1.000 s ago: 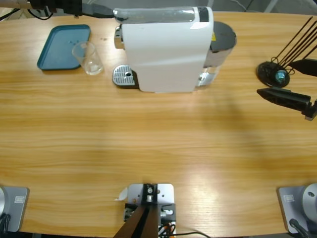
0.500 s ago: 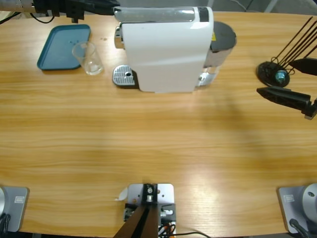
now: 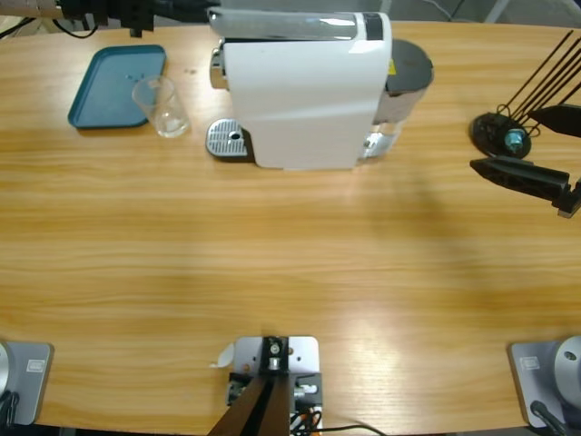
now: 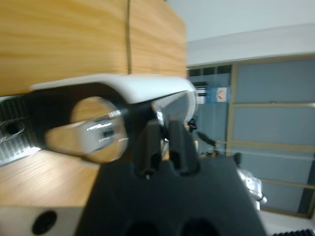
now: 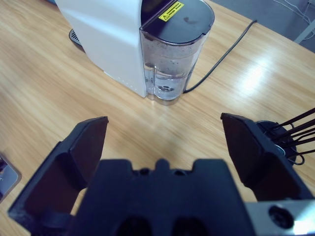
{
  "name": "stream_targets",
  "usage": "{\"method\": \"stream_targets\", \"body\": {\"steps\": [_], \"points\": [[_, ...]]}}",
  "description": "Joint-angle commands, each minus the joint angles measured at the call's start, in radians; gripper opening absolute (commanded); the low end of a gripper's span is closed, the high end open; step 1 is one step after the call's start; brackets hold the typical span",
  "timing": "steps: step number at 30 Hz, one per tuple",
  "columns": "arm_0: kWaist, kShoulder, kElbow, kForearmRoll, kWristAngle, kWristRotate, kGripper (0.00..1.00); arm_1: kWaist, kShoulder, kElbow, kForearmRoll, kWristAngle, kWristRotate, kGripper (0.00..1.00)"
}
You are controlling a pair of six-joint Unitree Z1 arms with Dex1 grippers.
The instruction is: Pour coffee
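The white coffee machine (image 3: pixel 300 91) stands at the table's far middle, with a steel drip grate (image 3: pixel 227 139) at its left end. A clear glass (image 3: pixel 163 107) stands left of the grate, apart from it, and looks empty. No coffee shows. My left gripper (image 3: pixel 186 9) comes in from the top left. In the left wrist view it (image 4: pixel 163 129) is shut, its tips at the silver lever (image 4: pixel 98 130) on the machine's top. My right gripper (image 3: pixel 504 141) hangs open at the right edge, in the right wrist view (image 5: pixel 162 123) facing the machine's water tank (image 5: pixel 172 64) from a distance.
A teal tray (image 3: pixel 104 91) lies behind the glass at the far left. A black stand with thin rods (image 3: pixel 499 132) sits at the right, just by my right gripper's jaws. The machine's cable (image 5: pixel 221 54) runs off behind the tank.
My left gripper has barely moved, and the machine's top lever looks the same. The right arm, glass and tray have not moved.
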Motion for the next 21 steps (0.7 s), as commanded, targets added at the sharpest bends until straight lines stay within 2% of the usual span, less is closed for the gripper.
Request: {"method": "stream_targets", "body": {"steps": [1,7,10,12,13,16,17,18,19,20,21], "points": [[-0.035,-0.055,-0.095,0.018,0.004,0.0,0.0,0.006,-0.014,0.042,-0.009,-0.025,0.005,1.0],[-0.038,-0.048,-0.136,0.035,0.008,0.01,0.0,0.006,-0.012,0.044,-0.012,-0.026,0.005,1.0],[-0.048,-0.076,-0.213,0.212,0.09,0.133,0.0,0.006,-0.013,0.044,-0.012,-0.027,0.005,1.0],[-0.076,-0.102,-0.321,0.449,0.245,0.291,0.0,0.006,-0.012,0.044,-0.012,-0.026,0.005,1.0],[-0.102,-0.111,-0.405,0.607,0.371,0.406,0.0,0.006,-0.012,0.044,-0.012,-0.025,0.005,1.0],[-0.162,-0.135,-0.516,0.845,0.689,0.61,0.0,0.006,-0.014,0.043,-0.009,-0.027,0.005,1.0],[-0.171,-0.158,-0.502,0.865,0.767,0.655,0.114,0.006,-0.014,0.04,-0.004,-0.028,0.005,1.0],[-0.173,-0.193,-0.467,0.867,0.813,0.681,0.552,0.006,-0.013,0.036,0.004,-0.032,0.005,1.0],[-0.173,-0.245,-0.415,0.865,0.834,0.696,0.806,0.006,-0.008,0.026,0.023,-0.043,0.005,1.0],[-0.173,-0.288,-0.367,0.856,0.843,0.711,0.919,0.004,0.002,0.011,0.051,-0.051,0.007,1.0],[-0.173,-0.325,-0.319,0.845,0.844,0.73,0.965,-0.013,0.016,-0.01,0.082,-0.057,0.008,1.0]]}}
